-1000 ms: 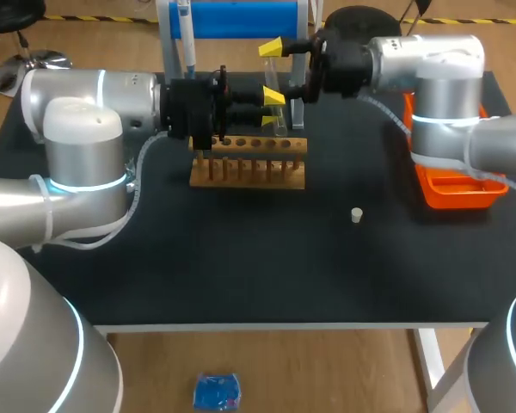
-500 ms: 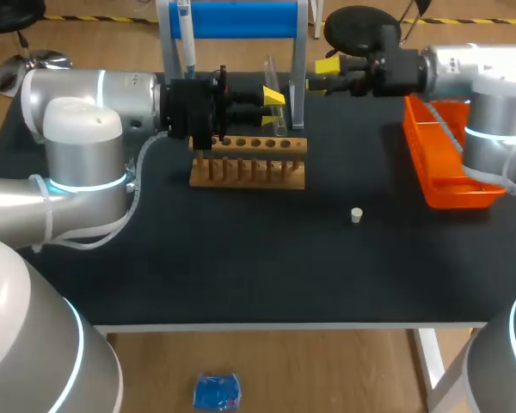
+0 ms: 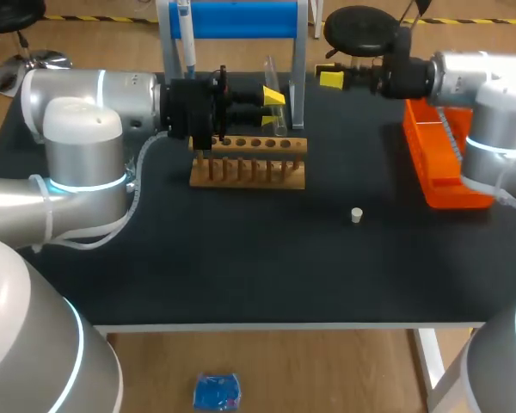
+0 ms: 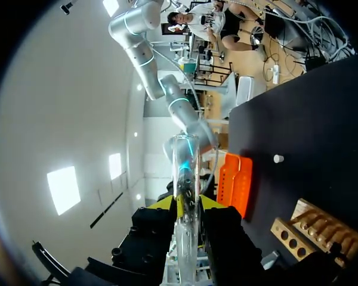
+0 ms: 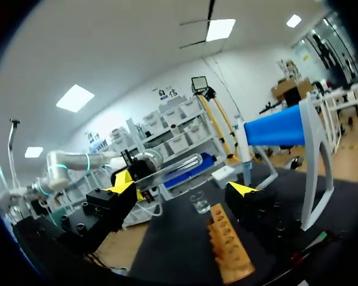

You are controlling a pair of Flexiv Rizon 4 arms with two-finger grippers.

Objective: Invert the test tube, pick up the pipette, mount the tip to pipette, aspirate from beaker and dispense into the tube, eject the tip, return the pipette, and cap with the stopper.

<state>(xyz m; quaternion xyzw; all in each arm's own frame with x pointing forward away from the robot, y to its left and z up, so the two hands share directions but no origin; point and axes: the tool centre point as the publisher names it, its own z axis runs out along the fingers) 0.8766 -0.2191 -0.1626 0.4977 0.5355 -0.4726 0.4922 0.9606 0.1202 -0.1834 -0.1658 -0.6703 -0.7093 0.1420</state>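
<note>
The black table (image 3: 241, 275) is spanned by both arms. The blue pipette stand (image 3: 241, 19), with the pipette (image 3: 187, 39) hung on it, lies beyond the left gripper (image 4: 188, 204). The orange tray (image 3: 430, 146) sits under and behind the right gripper (image 5: 182, 185). The wooden rack (image 3: 249, 146) is just below the left gripper.

The glass test tube (image 4: 185, 161) is pinched between the left gripper's yellow tips and held about level above the rack. The right gripper's fingers are spread wide with nothing between them, well apart from the tube. The white stopper (image 3: 356, 215) lies loose on the table, near neither gripper.

A slip is judged the main risk: the smooth glass is gripped at one narrow band, so it could slide or swing when turned. A turn made too low could knock the tube against the rack.

The pinch on the glass is shown plainly by all three views. A small beaker (image 5: 200, 204) ahead of the right gripper, past the rack's end, is shown only by the right wrist view.
</note>
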